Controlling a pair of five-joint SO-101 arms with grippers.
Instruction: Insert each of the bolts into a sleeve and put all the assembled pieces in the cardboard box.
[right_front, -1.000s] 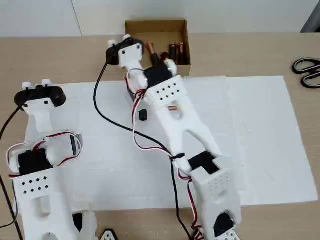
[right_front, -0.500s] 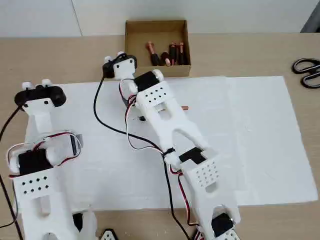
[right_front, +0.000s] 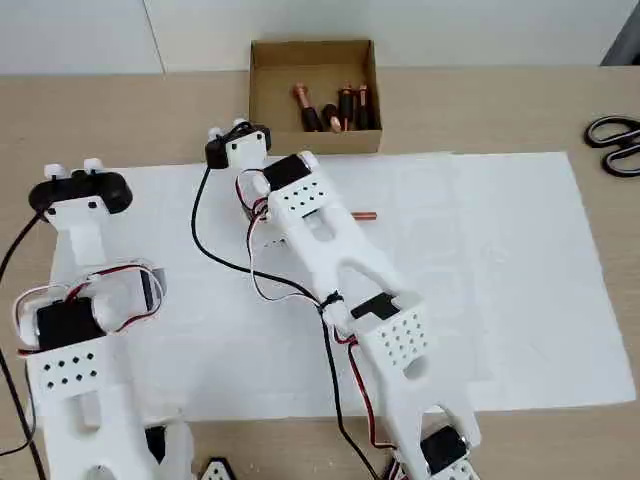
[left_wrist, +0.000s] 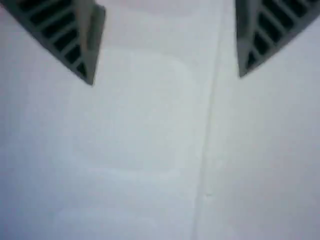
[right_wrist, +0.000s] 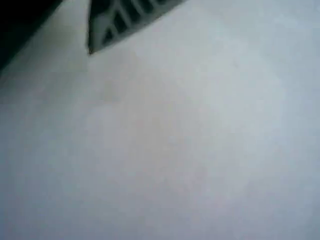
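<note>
**Hazards.** One loose copper-coloured metal bolt (right_front: 362, 215) lies flat on the white padded sheet (right_front: 520, 260). It is just beside the white plastic arm (right_front: 330, 230) that is stretched toward the open brown cardboard box (right_front: 262, 85). The bolt is round and unrestrained. In my judgement, any sideways swing of that arm could strike it and roll it across the sheet, away from a clean pick. Whether a free sleeve lies hidden under the arm cannot be told, and a blind descent could pin or flick one. The black cable (right_front: 205, 235) loops loosely on the sheet beside the same arm and could drag small parts. The arm's head sits near the box's front wall. A push there could shift the box and the copper-and-black assembled pieces (right_front: 335, 105), roughly four, lying inside it.

**Grippers.** The left gripper (left_wrist: 165, 75) is released. Its fingers (left_wrist: 87, 45) are spread wide with nothing between them, and it hangs above bare sheet without visible contact. The right gripper (right_wrist: 75, 40) hangs close over bare sheet. Whether it is released or clenched cannot be told, and nothing is seen in its hold.
</note>
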